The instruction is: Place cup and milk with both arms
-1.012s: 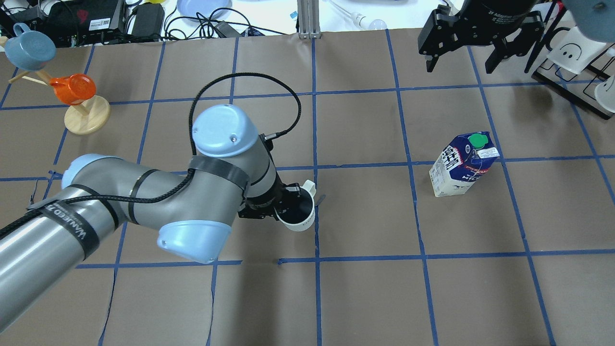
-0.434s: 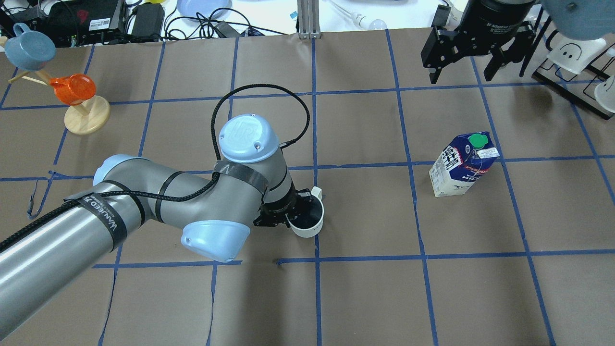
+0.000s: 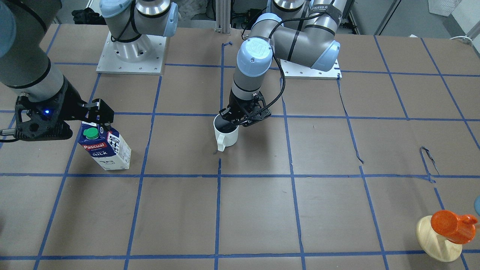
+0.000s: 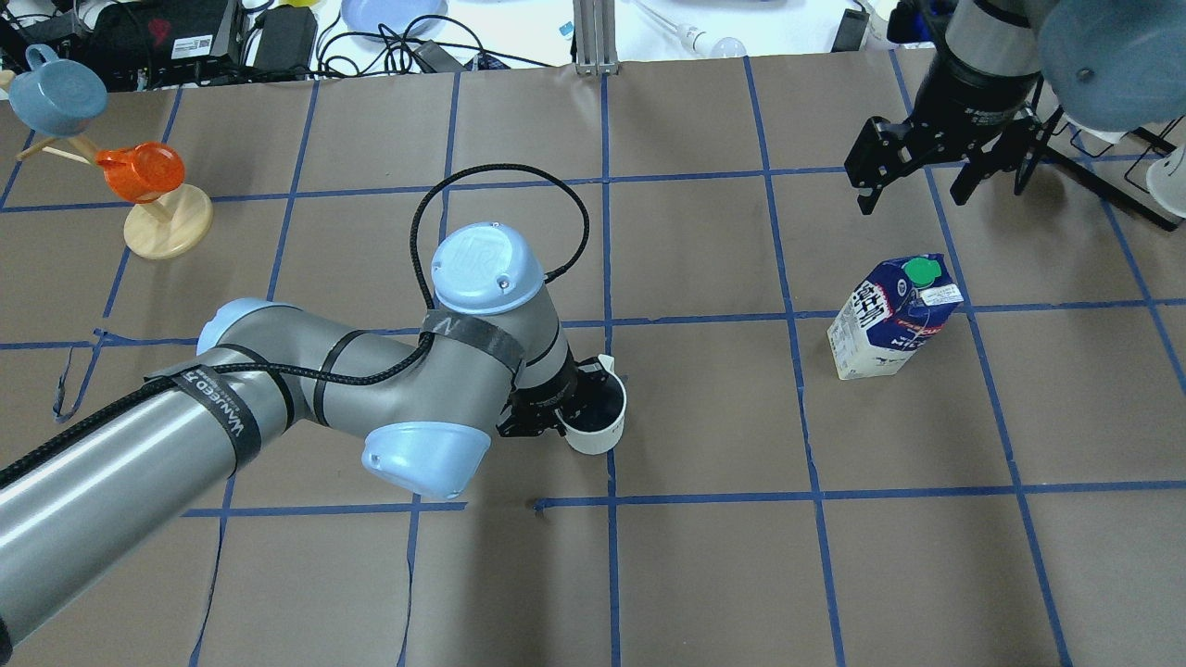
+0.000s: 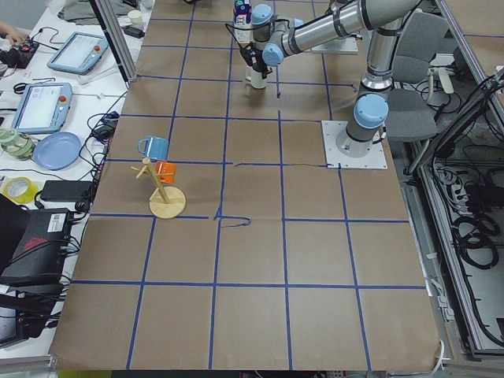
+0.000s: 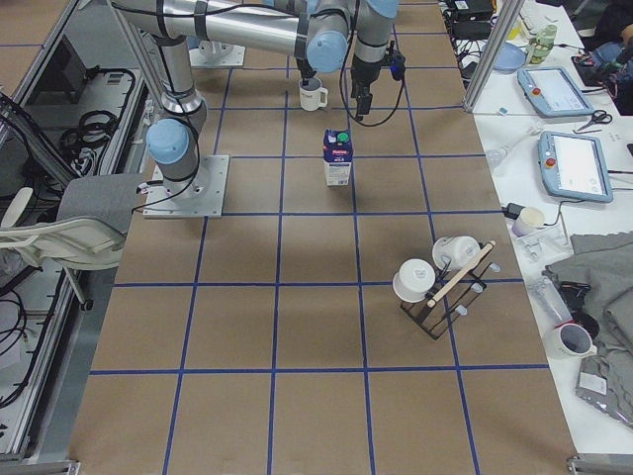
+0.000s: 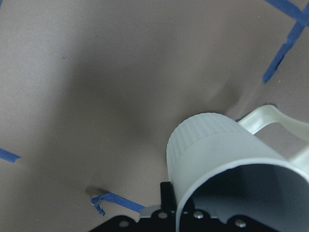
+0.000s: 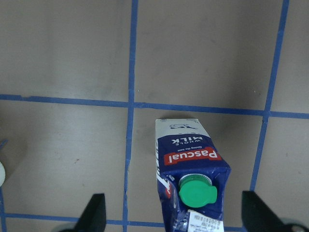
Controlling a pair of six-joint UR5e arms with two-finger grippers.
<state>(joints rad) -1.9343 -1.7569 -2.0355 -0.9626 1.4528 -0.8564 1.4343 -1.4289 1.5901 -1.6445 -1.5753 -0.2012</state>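
Note:
The white cup (image 4: pixel 594 425) is near the table's middle, handle toward the far side. It also shows in the front view (image 3: pixel 226 136) and fills the lower right of the left wrist view (image 7: pixel 217 154). My left gripper (image 4: pixel 567 409) is shut on the cup's rim, one finger inside it. I cannot tell if the cup touches the table. The blue and white milk (image 4: pixel 891 320) carton stands upright on the right, green cap on top. My right gripper (image 4: pixel 917 190) is open and empty, hovering above and just beyond the carton. In the right wrist view the carton (image 8: pixel 190 166) lies between the two fingertips (image 8: pixel 95 212).
A wooden stand (image 4: pixel 167 222) with an orange cup (image 4: pixel 139 171) and a blue cup (image 4: pixel 56 93) is at the far left. A rack with white mugs (image 6: pixel 445 282) stands at the far right. Cables and gear lie beyond the far edge.
My left arm has shifted the cup a little to the right and nearer. My right gripper has moved from the far edge toward the milk carton, still open.

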